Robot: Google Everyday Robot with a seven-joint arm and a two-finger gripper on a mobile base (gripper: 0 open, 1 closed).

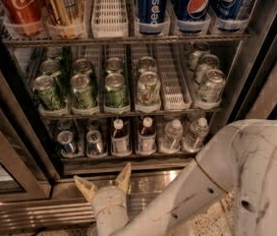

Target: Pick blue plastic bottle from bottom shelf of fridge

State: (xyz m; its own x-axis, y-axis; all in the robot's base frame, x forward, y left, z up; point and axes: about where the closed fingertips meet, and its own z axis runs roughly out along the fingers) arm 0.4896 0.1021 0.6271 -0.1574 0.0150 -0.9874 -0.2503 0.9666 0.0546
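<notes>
Two small bottles with white caps, reddish-brown necks and pale labels stand side by side on the bottom shelf of the fridge. The left one and the right one look alike, and either could be the blue plastic bottle. My gripper is open, its two tan fingers spread in a V. It is below and in front of the shelf's steel lip, just under the left bottle and apart from it. It holds nothing.
Two clear water bottles stand right of the bottles, and two small cans stand to their left. Green cans fill the rack above, with Pepsi cans on top. My white arm fills the lower right. A steel base lies below.
</notes>
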